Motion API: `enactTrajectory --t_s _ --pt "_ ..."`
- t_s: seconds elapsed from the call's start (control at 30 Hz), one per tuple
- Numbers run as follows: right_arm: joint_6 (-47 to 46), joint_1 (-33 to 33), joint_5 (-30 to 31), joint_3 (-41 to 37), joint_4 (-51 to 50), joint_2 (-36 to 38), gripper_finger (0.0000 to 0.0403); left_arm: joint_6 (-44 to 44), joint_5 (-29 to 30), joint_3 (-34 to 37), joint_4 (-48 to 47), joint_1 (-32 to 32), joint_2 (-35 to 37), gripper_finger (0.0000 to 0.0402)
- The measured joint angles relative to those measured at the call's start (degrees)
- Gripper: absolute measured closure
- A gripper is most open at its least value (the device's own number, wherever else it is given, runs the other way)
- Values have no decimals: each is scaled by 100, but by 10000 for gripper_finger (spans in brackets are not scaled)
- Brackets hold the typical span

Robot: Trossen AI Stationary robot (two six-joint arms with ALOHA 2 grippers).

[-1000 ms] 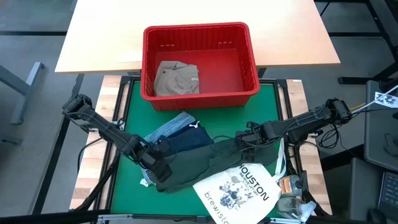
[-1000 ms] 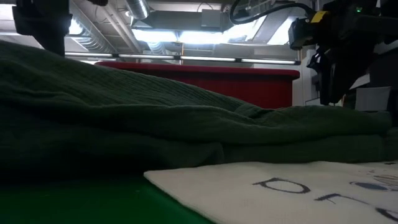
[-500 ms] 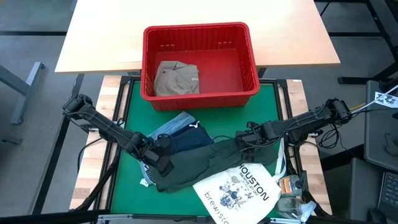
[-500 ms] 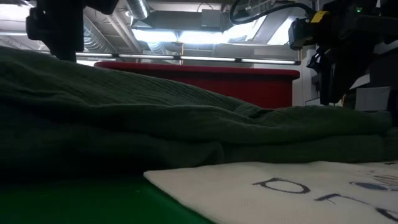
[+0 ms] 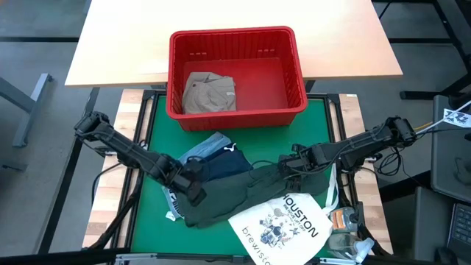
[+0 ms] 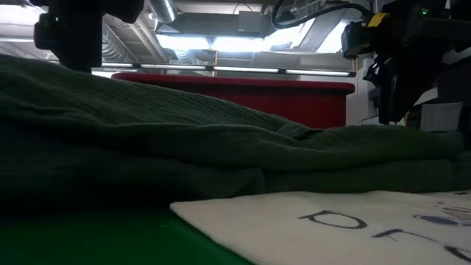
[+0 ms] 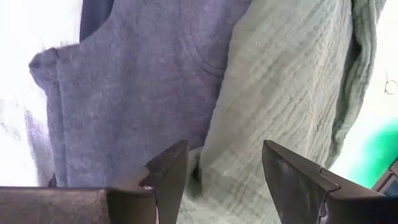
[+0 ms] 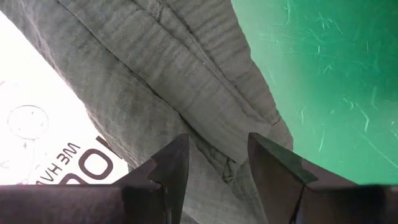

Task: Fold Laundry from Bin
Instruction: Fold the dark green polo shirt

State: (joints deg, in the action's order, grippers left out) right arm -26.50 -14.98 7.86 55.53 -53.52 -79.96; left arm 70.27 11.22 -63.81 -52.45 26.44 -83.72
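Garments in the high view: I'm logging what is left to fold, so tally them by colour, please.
Khaki-tan garment, in the red bin: 1
Light blue denim garment: 1
Navy garment: 1
Dark green garment: 1
Total: 4

Overhead, table-level and two close wrist cameras

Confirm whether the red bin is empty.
No: in the high view a folded khaki-tan garment lies inside the red bin, against its left wall.

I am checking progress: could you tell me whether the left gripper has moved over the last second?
Yes. The left gripper has shifted toward the table's middle, over the dark green garment.
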Motion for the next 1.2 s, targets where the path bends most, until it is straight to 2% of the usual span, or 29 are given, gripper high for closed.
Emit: enactTrajectory --t_s 0.3,0.4,0.63,0.8,1.0,1.2 --pt "0 -7 0 0 2 0 237 469 -56 69 -67 193 4 203" --pt "0 -4 0 0 4 0 237 691 -302 324 74 267 4 203" --pt "-2 -4 31 0 19 0 237 884 -993 957 1236 378 4 203" --pt "0 -4 55 0 169 0 237 874 -1164 1047 1469 369 4 211" --pt "0 -4 57 4 354 0 237 869 -1176 1047 1650 369 4 269" --pt "0 -4 57 4 458 0 237 869 -1186 1047 1745 369 13 364"
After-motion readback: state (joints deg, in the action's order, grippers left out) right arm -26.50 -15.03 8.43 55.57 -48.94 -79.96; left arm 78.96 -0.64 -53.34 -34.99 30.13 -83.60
